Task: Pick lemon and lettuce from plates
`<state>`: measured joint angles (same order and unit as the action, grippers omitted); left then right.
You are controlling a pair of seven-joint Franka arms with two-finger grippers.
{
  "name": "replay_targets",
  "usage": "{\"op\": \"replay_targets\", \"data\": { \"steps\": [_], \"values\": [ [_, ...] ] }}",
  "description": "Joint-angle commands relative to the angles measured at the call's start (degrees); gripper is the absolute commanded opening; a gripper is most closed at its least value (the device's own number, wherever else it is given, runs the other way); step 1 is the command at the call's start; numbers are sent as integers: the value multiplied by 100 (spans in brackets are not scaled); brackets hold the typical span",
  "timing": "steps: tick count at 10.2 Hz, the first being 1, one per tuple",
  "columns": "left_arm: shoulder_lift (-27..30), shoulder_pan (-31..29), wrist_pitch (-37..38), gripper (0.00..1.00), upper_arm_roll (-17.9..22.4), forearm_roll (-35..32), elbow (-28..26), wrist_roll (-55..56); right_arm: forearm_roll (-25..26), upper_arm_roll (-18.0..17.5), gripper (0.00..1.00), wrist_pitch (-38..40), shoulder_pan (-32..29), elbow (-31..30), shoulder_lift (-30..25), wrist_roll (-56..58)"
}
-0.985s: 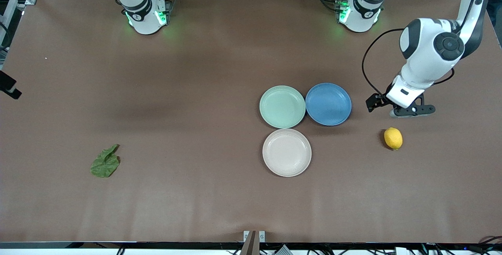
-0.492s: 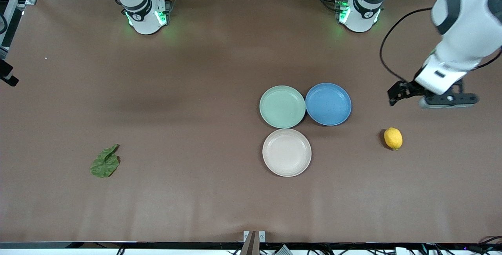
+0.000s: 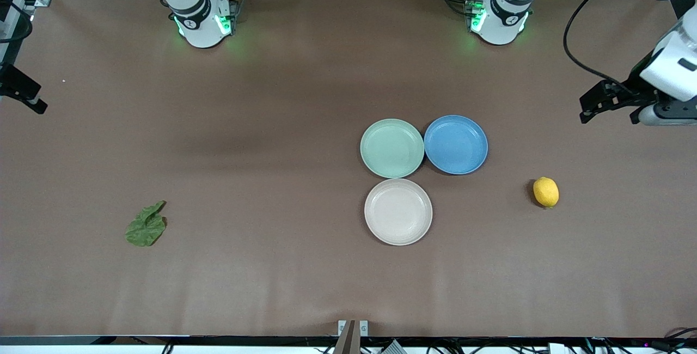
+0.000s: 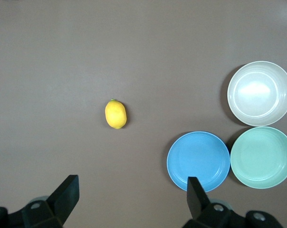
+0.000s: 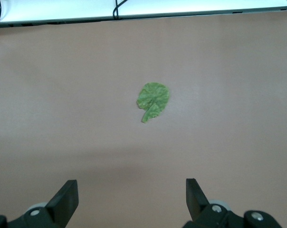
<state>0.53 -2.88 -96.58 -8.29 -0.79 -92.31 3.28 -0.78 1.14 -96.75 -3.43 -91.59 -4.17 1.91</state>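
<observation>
Lemon (image 3: 545, 191), the small oval bright-yellow fruit, lies on bare brown table toward our left arm's end with its long axis running toward the front camera, off the plates, under our empty, spread-fingered left gripper (image 4: 129, 204), while the flat crinkled dark-green lettuce leaf (image 3: 146, 226) lies toward our equally spread, empty right gripper (image 5: 129, 199).

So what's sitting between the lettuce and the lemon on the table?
In the front view, the beige plate lies between the lettuce and the lemon. Otherwise only bare table. The mint plate and blue plate sit farther from the camera.
</observation>
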Motion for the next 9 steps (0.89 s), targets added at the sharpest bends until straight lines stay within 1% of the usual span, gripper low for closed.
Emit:
{"op": "replay_targets", "data": {
  "steps": [1, 2, 4, 5, 7, 9],
  "values": [
    [-220, 24, 471, 100, -76, 114, 424, -169, 157, -298, 100, 130, -35, 63, -22, -278],
    [-220, 50, 595, 100, -85, 132, 546, -169, 209, -316, 100, 122, -70, 37, -31, -287],
    [-203, 42, 876, 100, -85, 237, 635, -152, 227, -727, 100, 165, -332, -8, -40, -348],
    [-194, 15, 947, 100, -85, 246, 731, -143, 227, -747, 100, 174, -360, -8, -31, -340],
    [-185, -3, 992, 100, -76, 237, 741, -143, 254, -686, 100, 209, -229, -8, -13, -349],
    [-176, -3, 983, 100, -59, 211, 741, -169, 254, -353, 100, 253, 130, -8, 4, -358]
  ]
}}
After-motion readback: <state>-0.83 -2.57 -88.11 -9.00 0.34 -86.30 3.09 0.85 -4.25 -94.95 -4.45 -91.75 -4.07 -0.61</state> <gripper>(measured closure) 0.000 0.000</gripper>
